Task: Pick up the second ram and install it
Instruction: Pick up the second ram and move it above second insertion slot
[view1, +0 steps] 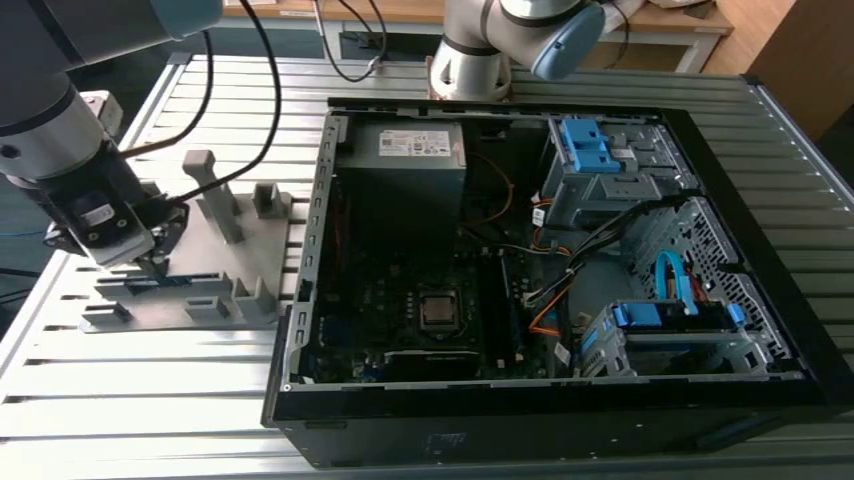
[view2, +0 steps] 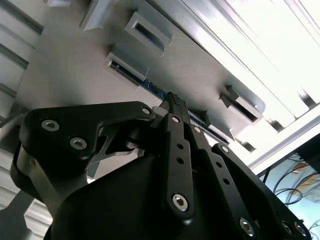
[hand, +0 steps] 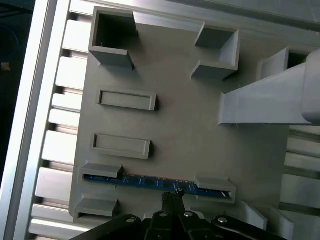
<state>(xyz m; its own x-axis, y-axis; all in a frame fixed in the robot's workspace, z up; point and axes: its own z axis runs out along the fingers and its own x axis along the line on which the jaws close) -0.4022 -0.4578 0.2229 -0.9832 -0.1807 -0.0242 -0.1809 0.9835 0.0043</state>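
pick-up step of the second ram, judged as under way: the gripper is lowered onto the grey fixture plate, with its fingertips drawn together at the stick's upper edge; whether that thin edge is pinched between them cannot be told. the second ram is seen standing on edge in the fixture plate, each end held in a small grey bracket, and is not yet lifted out. in the exterior view the gripper is placed over the same blue strip, at the exterior view's left and well apart from the open computer case. the grasp in hand is judged to call for the fingertips to be centred on the narrow edge between the brackets and for the stick to be kept upright, so that it is not jammed in them. contents: two shallow rectangular sockets and two open square pockets of the plate are seen empty; the case is seen to hold the motherboard, a power supply, blue drive cages and loose cables. whether a memory slot is already filled cannot be told.
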